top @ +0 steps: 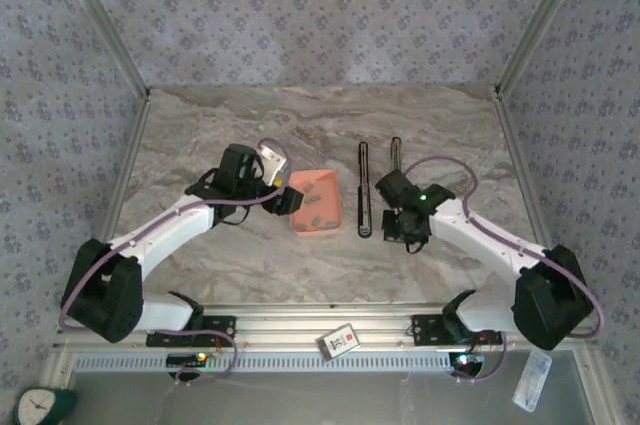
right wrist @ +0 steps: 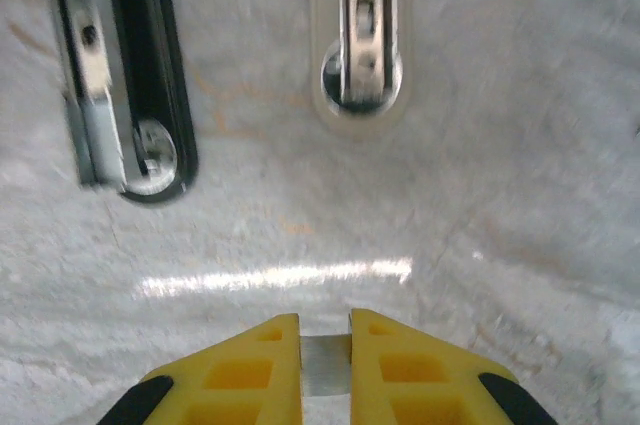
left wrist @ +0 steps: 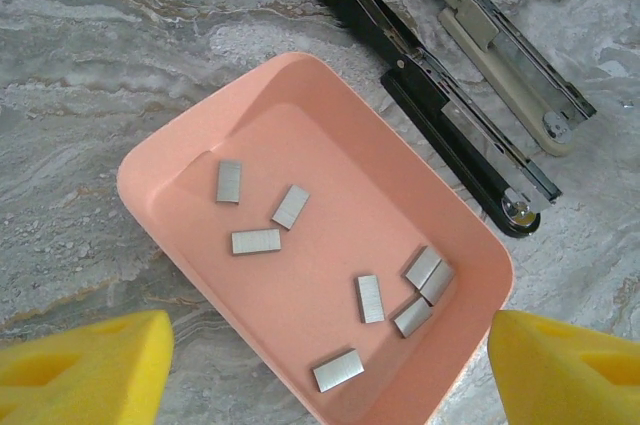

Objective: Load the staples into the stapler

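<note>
Your right pincer is clenching one grey staple strip between its yellow fingers. The strip is sitting flush in the gap, with its flat face showing.

In the top view that pincer is hanging over the marble tabletop, right of the salmon tray and past the black stapler. The wrist view is blurry, but the rounded near ends of the black stapler and the beige stapler are lying just ahead of the held strip. The strip isn't touching either one.

Your left pincer is standing released, with one yellow finger at each lower corner of its wrist view and the tray's near rim between them. From above, it is sitting at the tray's left edge.

The rest of the staples are lying loose on the tray floor. I'm counting eight strips: three toward the tray's left end and five toward its right, two of those touching side by side.

Both staplers are lying lengthwise on the tabletop beyond the tray's right side. The black one is nearest the tray and the beige one is just beyond it. Both are showing their metal rails.
</note>
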You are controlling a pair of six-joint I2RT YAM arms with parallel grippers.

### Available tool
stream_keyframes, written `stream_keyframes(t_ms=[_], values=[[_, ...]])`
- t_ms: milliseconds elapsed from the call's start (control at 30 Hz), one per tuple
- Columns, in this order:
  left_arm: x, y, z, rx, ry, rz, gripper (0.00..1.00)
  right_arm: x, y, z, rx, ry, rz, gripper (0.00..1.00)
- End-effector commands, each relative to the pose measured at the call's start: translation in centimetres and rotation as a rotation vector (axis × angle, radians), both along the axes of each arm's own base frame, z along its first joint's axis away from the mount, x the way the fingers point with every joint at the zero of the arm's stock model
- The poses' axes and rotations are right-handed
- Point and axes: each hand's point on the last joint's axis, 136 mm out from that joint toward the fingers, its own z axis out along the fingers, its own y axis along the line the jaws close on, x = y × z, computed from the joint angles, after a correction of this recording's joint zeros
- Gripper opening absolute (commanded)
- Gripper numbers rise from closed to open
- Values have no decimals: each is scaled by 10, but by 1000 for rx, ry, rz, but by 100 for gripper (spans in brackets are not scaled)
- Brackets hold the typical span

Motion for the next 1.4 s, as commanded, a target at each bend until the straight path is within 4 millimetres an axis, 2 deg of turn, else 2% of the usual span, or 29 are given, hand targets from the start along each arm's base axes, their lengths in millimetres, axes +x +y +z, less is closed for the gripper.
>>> stream_keyframes(t_ms=[0, 200, 567, 1367], values=[[1, -9, 15, -47, -34, -23, 82, 24, -13, 11, -46, -75, 38, 16], [2, -8, 14, -42, -35, -24, 82, 47, -19, 7, -59, -70, 58, 16], [3, -10, 9, -37, -21, -27, 82, 72, -14, -8, -64, -53, 103, 16], [4, -10, 7, -32, -15, -27, 82, 79, -14, -28, -74, -23, 111, 15]])
